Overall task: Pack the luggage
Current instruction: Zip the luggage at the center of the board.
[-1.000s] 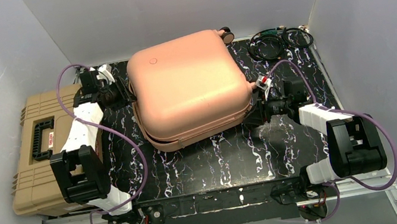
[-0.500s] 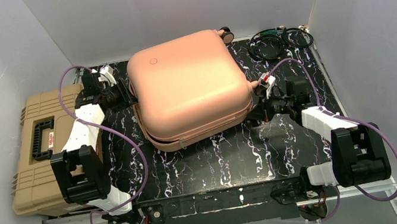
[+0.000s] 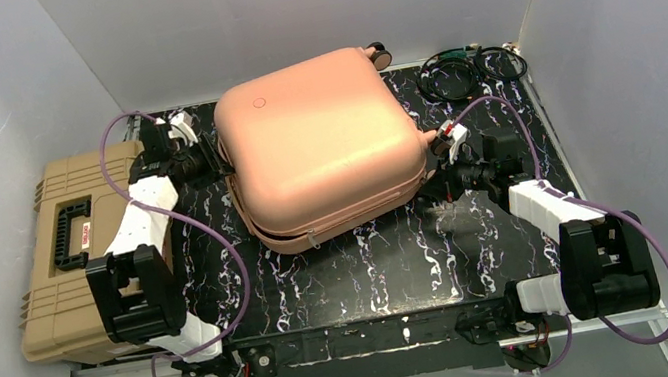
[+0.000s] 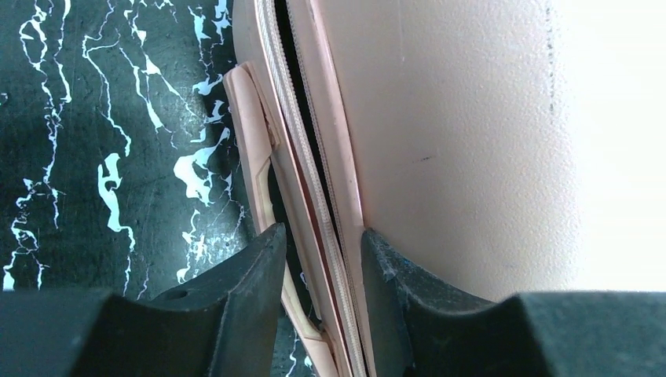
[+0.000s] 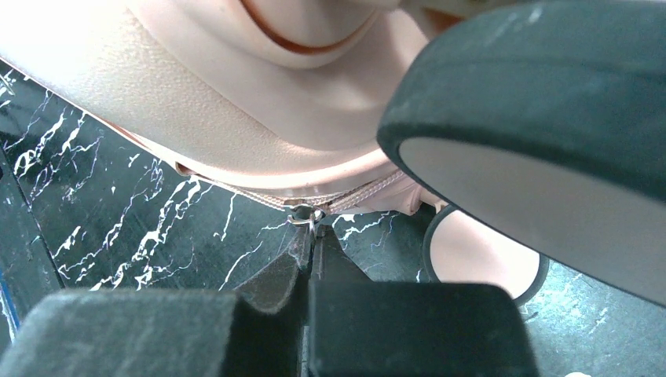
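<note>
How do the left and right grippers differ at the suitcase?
The left gripper clamps the luggage rim, jaws apart around it; the right gripper is pinched shut on the zipper pull. Left works the left side, right the right corner. Both grip along the zipper seam.

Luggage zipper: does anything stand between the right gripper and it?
Nothing visible does. The right gripper is shut directly on the zipper pull, at the seam of the luggage. No other object lies between them.
</note>
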